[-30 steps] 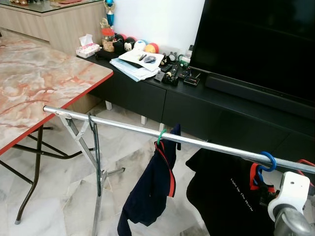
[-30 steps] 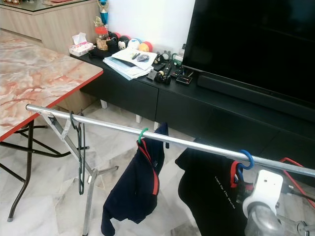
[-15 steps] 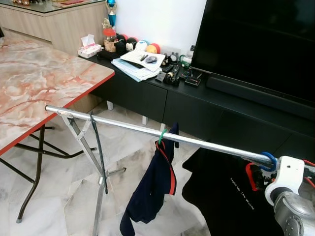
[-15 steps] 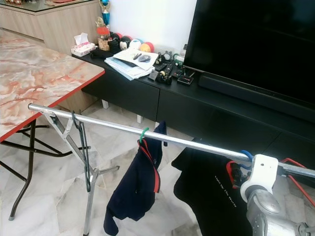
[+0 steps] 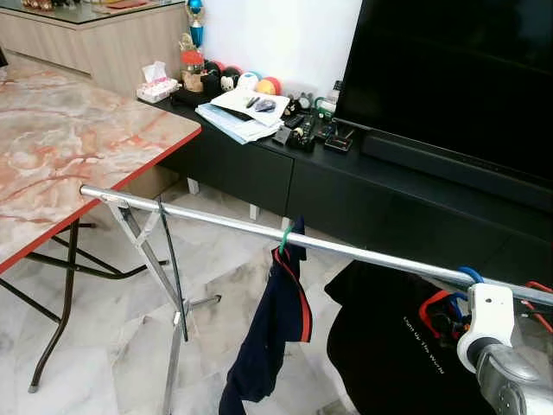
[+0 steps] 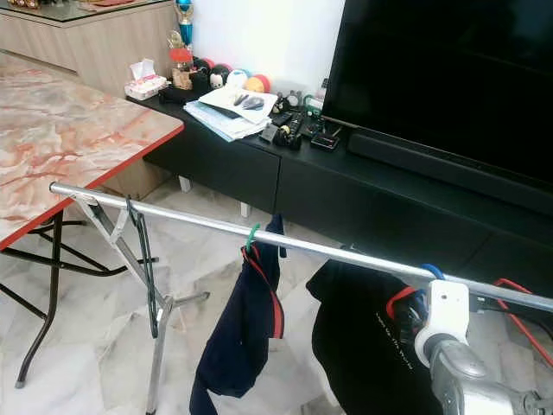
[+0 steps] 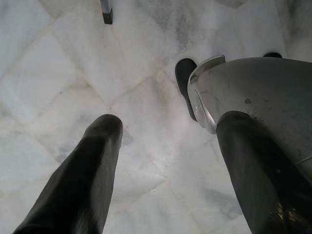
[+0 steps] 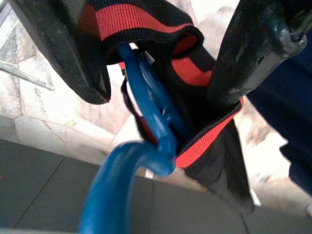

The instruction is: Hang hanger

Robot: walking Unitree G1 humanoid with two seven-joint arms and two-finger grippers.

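The right hand is open around the blue plastic hanger with the black red-trimmed shirt, its hook partly hidden at the silver rail; the left hand hangs open.

Silver arm, white wrist block, black fingers.
The right arm is a rounded silver-grey tube capped by a white block with a small dark screw hole. Both grippers' fingers are long, matte black, round-tipped; the right pair look scuffed.
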